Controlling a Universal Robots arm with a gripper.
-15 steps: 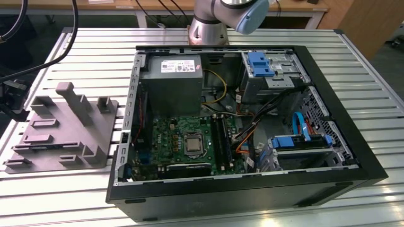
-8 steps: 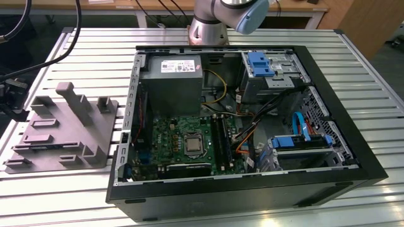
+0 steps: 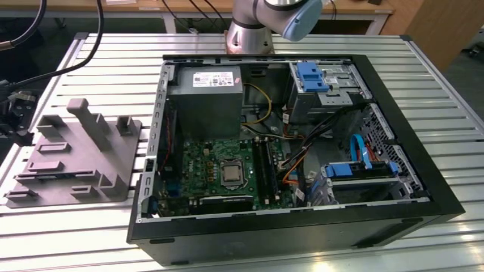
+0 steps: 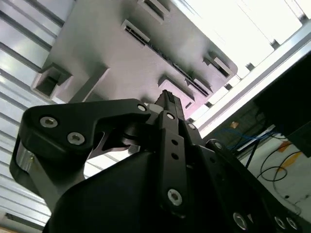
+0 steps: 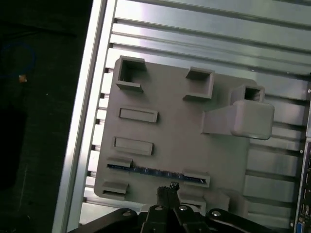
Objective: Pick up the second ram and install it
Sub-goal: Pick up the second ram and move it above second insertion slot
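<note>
With the gripper [image 5: 168, 187] narrow and empty above the fixture [image 5: 175, 131], near the ram [image 5: 155, 173] seated edge-up in the slot [image 5: 199, 179] along one fixture edge, centre on the ram's mid-length and keep the jaws square to the slot.

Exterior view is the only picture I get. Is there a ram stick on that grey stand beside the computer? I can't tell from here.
Observer: Yes. In the first wrist view a thin dark ram stick sits in a long slot of the grey fixture.
Operator: Is the gripper holding it?
Observer: No. In that view the gripper points at the fixture beside that slot, apart from the stick, with its jaws shut on nothing.
Operator: Are the other holes full?
Observer: The square pocket at one corner looks hollow.
</note>
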